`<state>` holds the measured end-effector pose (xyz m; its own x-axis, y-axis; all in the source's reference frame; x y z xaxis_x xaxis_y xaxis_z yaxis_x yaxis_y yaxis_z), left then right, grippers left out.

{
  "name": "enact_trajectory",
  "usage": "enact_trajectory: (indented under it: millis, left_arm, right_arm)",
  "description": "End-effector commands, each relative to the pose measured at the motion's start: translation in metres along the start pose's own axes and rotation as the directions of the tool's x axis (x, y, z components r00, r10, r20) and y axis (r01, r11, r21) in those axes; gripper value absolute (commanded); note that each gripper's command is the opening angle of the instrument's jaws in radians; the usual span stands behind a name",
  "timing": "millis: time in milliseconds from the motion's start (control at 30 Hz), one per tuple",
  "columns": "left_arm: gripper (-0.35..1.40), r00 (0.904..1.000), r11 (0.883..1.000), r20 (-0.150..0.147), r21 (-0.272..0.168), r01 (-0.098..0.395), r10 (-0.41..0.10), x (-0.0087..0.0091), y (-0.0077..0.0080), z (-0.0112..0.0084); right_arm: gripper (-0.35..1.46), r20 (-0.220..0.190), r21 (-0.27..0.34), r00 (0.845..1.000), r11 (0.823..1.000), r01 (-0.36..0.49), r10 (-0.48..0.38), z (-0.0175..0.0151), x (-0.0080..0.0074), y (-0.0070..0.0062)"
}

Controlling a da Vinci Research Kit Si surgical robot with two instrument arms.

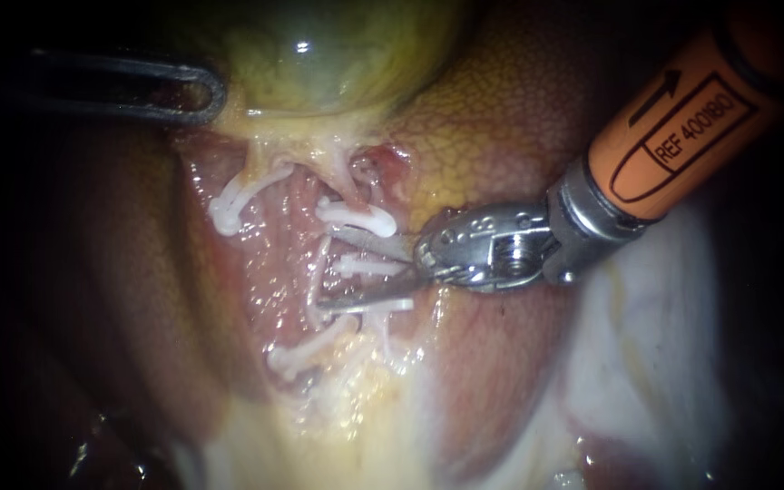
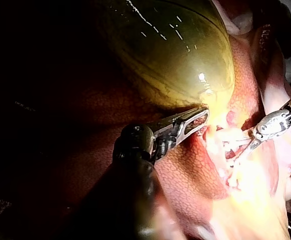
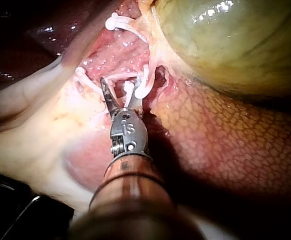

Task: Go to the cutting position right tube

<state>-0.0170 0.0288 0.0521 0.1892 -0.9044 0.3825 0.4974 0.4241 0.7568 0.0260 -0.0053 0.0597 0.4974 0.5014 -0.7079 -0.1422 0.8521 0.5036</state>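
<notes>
Nearest the camera is the right instrument [image 1: 328,270], whose orange shaft enters from the upper right. Its two thin blades are spread wide apart, and nothing is pinched between them. The right tube [image 1: 321,283] is straddled by the open blades below the gallbladder [image 1: 338,54], from whose neck it runs down. A white clip [image 1: 367,266] on this tube lies in the gap between the blades; whether either blade touches it cannot be told. A second clip [image 1: 356,218] is seen on the same tube, just on the gallbladder side of the nearer blade. Another tube, also coming down from the gallbladder's neck, is crossed by a third clip [image 1: 227,215] away from the blades. The mottled liver [image 1: 501,136] is spread beside and beneath the gallbladder. The left instrument [image 1: 213,93] is laid with its dark tip against the gallbladder's lower edge. Whether anything is held there cannot be told.
</notes>
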Motion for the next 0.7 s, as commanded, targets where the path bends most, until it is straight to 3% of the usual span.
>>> enact_trajectory:
  millis: [33, 200, 533, 700]
  left_arm:
    - [-0.35, 1.0, 1.0, 0.0, 0.0, 0.0, 0.0, 0.0, 0.0, 0.0]
    - [-0.35, 1.0, 1.0, 0.0, 0.0, 0.0, 0.0, 0.0, 0.0001, 0.0]
    - [-0.35, 1.0, 1.0, 0.0, 0.0, 0.0, 0.0, 0.0, 0.0001, 0.0]
    - [-0.35, 1.0, 1.0, 0.0, 0.0, 0.0, 0.0, 0.0, 0.0001, 0.0]
  right_arm:
    - [1.15, 0.003, 0.001, 1.0, 1.0, 0.006, -0.006, 0.0, 0.0001, -0.0001]
    - [1.16, -0.007, 0.015, 1.0, 1.0, 0.001, -0.001, -0.0004, 0.0013, -0.0012]
    - [1.16, -0.025, 0.119, 1.0, 0.993, -0.007, 0.01, -0.0045, 0.0053, -0.0049]
    - [1.15, -0.023, 0.147, 0.999, 0.989, -0.029, 0.033, -0.0071, 0.0052, -0.005]
